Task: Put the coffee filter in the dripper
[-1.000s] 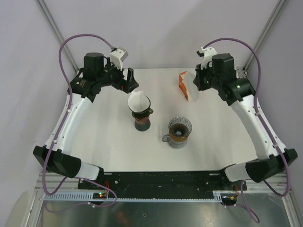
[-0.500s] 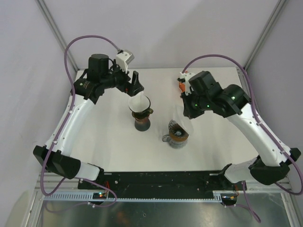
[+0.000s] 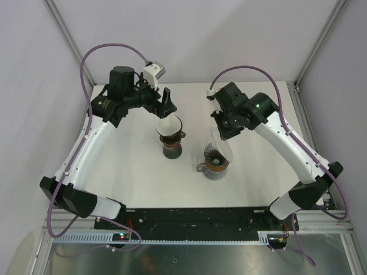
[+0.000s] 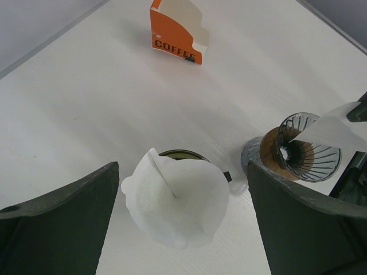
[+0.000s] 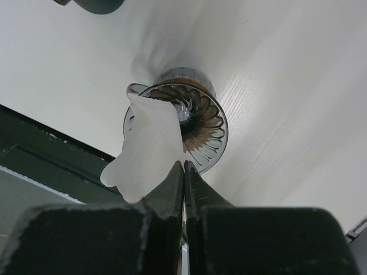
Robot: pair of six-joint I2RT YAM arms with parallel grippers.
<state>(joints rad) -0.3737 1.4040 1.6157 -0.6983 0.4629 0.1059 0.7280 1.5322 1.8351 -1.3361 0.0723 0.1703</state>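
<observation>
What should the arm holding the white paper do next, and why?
Probably ease the coffee filter lower and toward the centre of the glass dripper before letting go. The right gripper is shut on the filter's edge, and the paper lies across the dripper's rim, not seated in the cone.

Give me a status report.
Right gripper shut on coffee filter, its tip over the glass dripper. Left gripper open above second filter. Nothing in the way.

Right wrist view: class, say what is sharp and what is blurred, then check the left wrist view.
Right wrist view: dripper sharp, right fingers blurred and dark. Left wrist view: box lettering crisp, left fingers soft-edged.
</observation>
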